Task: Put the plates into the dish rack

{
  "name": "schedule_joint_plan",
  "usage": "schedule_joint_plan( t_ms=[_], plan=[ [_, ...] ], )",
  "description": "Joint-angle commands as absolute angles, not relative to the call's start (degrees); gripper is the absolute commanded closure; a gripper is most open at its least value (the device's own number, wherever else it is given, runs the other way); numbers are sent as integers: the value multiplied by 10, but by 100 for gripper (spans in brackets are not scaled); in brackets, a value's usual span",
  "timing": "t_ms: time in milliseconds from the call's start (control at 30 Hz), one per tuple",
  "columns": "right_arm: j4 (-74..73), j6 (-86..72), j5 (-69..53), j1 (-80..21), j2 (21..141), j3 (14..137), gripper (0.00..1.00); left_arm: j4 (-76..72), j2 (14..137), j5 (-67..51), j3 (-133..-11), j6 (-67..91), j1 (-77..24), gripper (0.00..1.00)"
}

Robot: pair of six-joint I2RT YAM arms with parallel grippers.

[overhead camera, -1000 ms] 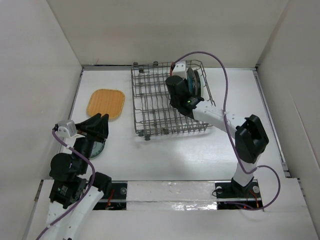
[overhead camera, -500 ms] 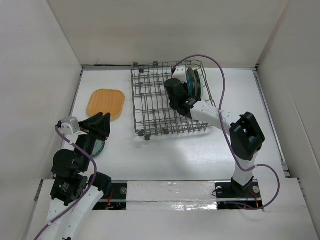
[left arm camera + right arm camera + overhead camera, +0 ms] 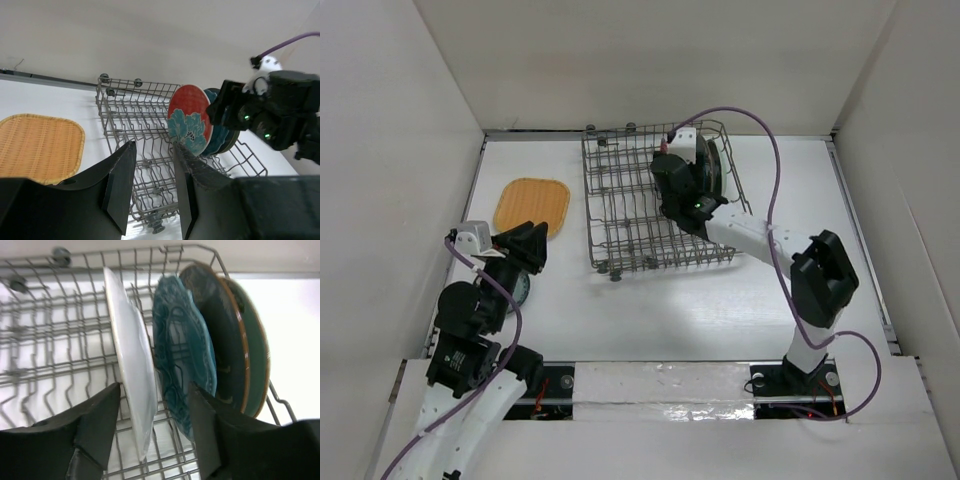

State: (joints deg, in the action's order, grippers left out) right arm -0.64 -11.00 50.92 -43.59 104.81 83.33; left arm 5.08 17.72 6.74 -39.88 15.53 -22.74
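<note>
The grey wire dish rack (image 3: 620,200) stands at the back middle of the table. Several plates stand upright at its right end (image 3: 712,165): a red plate with a teal flower (image 3: 192,117), white-backed (image 3: 132,375), a scalloped teal plate (image 3: 182,355), a dark brown-rimmed plate (image 3: 220,340) and a green plate (image 3: 255,350). My right gripper (image 3: 154,405) is open, its fingers straddling the red plate without touching it. An orange rounded-square wicker tray (image 3: 532,207) lies flat on the table, left of the rack. My left gripper (image 3: 530,247) hangs open and empty near it.
White walls close in the table on the left, back and right. The right arm's purple cable (image 3: 765,150) loops over the rack's right end. The rack's left rows of tines (image 3: 135,110) hold nothing.
My right gripper has opened and let go of the red plate, which now stands in the rack. The left gripper has shifted slightly to the right.
</note>
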Motion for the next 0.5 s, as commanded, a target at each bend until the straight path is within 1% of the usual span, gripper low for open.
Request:
schedule_joint_plan(
  t_ms=[0,100,167,233,267,300,367,400,467],
  plan=[
    [36,-125,487,-448,970,831,33,34,189,73,-404,153,-225,68],
    [33,-131,448,-466,920,817,31,35,194,77,-405,153,-225,70],
    [31,-134,434,-488,906,812,30,35,196,80,-405,153,-225,71],
    [26,-138,414,-508,896,813,34,36,200,83,-405,153,-225,73],
    [25,-141,400,-531,891,814,40,36,201,85,-406,154,-225,75],
    [25,-143,385,-544,890,816,60,38,201,88,-406,154,-225,76],
    [31,-166,329,-569,900,823,83,37,199,92,-404,156,-225,80],
    [34,-177,313,-594,908,829,100,37,195,98,-404,158,-225,82],
    [33,-216,245,-613,932,854,100,39,188,107,-403,163,-225,84]
  ],
)
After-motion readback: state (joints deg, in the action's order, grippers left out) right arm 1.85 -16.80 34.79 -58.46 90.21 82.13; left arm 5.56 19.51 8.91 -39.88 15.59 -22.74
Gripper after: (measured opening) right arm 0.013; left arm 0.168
